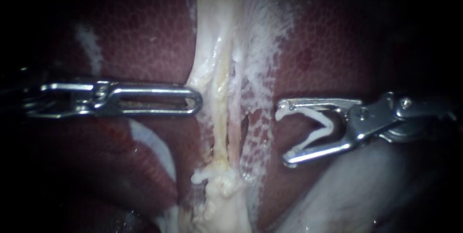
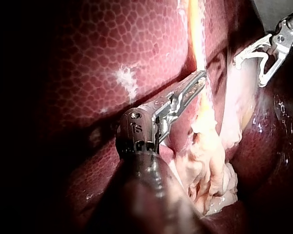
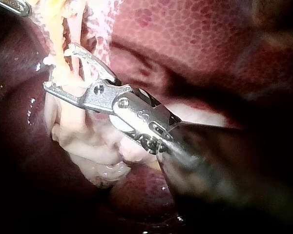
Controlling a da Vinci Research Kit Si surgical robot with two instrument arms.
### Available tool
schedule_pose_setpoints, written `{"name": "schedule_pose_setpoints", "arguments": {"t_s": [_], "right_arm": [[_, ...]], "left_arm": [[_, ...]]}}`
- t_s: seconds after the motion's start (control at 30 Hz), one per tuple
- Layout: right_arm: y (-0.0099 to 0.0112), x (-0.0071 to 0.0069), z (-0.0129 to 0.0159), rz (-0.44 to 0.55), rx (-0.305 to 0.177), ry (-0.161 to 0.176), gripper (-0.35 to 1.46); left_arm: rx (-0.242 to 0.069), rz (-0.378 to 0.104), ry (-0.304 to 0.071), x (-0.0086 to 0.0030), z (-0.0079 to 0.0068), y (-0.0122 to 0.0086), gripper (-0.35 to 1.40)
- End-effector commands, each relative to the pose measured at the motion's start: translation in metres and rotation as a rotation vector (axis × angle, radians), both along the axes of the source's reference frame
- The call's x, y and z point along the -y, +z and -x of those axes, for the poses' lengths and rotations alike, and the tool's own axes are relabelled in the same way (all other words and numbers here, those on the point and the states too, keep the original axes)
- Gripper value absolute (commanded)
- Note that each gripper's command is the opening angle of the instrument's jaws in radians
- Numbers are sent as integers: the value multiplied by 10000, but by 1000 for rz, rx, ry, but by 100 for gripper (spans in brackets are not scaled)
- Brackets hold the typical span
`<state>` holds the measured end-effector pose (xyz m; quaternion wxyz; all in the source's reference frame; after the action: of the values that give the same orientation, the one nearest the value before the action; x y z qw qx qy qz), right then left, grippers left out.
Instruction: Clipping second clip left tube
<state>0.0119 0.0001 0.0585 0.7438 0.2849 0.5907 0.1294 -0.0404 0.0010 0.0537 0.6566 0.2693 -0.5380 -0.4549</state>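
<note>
Pale yellowish left tube (image 1: 219, 112) runs down middle of dark red mottled liver (image 1: 144, 35). Left instrument (image 1: 195, 100): slotted steel jaws together, tip touching tube's side, likely steadying it. Right instrument (image 1: 283, 136) near tube, apart: spread jaws clamp white V-shaped clip (image 1: 320, 129), mouth facing tube, ready to advance

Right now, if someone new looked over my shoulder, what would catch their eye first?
The pale, frayed strand of tissue running down the middle over the dark red liver. Next, the right instrument beside it, carrying an open white clip aimed at the strand, with the left instrument touching the strand's other side.
</note>
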Motion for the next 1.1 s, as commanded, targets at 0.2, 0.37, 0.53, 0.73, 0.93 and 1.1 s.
{"name": "schedule_pose_setpoints", "arguments": {"t_s": [0.2,0.37,0.53,0.73,0.93,1.1], "right_arm": [[29,23,-32,-40,12,-24,60],[52,40,-52,-63,14,-44,60],[74,49,-66,-71,21,-61,60],[89,50,-76,-71,24,-61,60],[90,55,-87,-78,20,-74,60],[84,60,-96,-93,11,-98,59]], "left_arm": [[13,9,-15,-4,-10,-25,-35],[15,9,-17,-2,-11,-31,-35],[14,9,-18,-1,-10,-34,-35],[14,10,-18,1,-10,-36,-35],[14,10,-18,2,-10,-36,-35],[14,10,-19,2,-10,-36,-35]]}}
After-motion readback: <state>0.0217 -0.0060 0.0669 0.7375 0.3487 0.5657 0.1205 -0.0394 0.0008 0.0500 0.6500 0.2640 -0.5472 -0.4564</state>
